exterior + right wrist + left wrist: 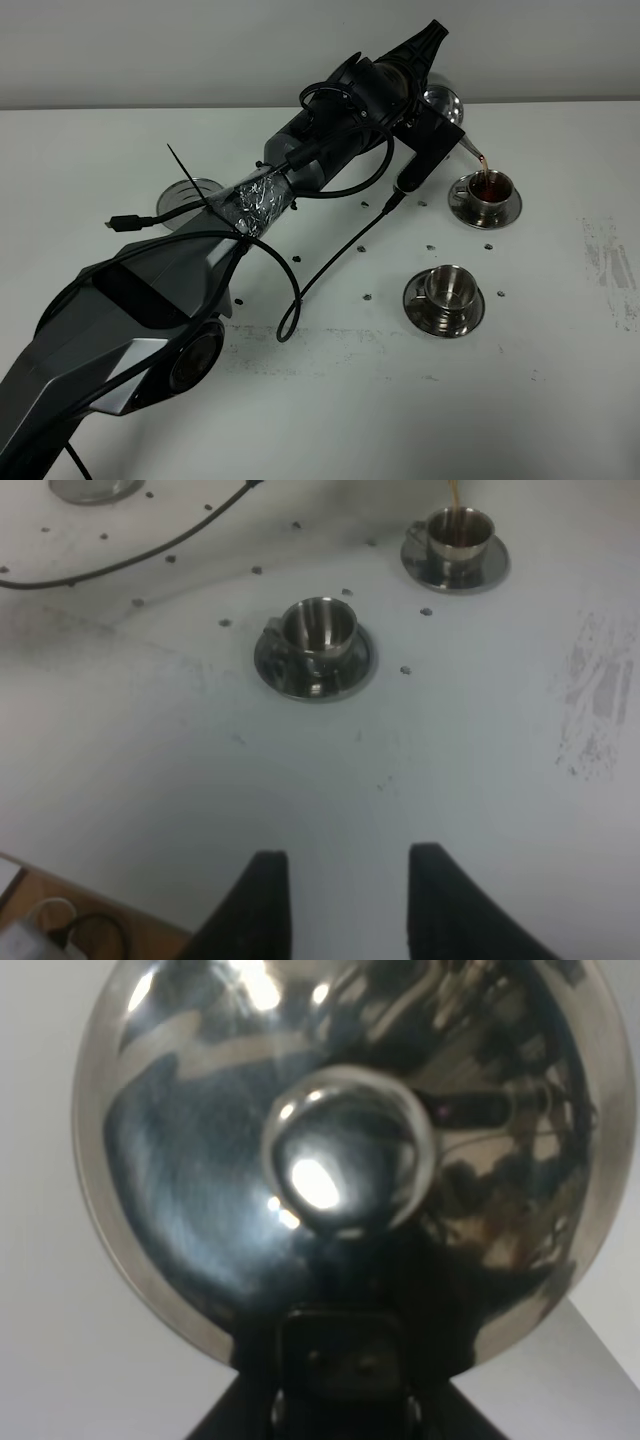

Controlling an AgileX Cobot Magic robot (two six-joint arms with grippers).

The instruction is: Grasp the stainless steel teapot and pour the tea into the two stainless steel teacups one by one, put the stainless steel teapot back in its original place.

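My left gripper point(432, 135) reaches across to the far right and is shut on the handle of the stainless steel teapot point(443, 103), which is tilted. A thin stream of tea runs from its spout point(470, 150) into the far teacup point(491, 188), which holds brown tea and sits on a saucer. The near teacup point(447, 287) stands empty on its saucer. The left wrist view is filled by the teapot's lid and knob point(345, 1150), above the gripper point(340, 1360). In the right wrist view my right gripper point(345, 880) hovers with its fingers apart and nothing between them, short of the near teacup point(318, 625) and the far teacup point(460, 532).
A round steel disc point(190, 190) lies on the white table at the left, partly behind the left arm. A black cable point(330, 260) loops from that arm onto the table. Grey scuff marks point(605, 260) sit at the right. The table's edge point(90, 890) is near the right gripper.
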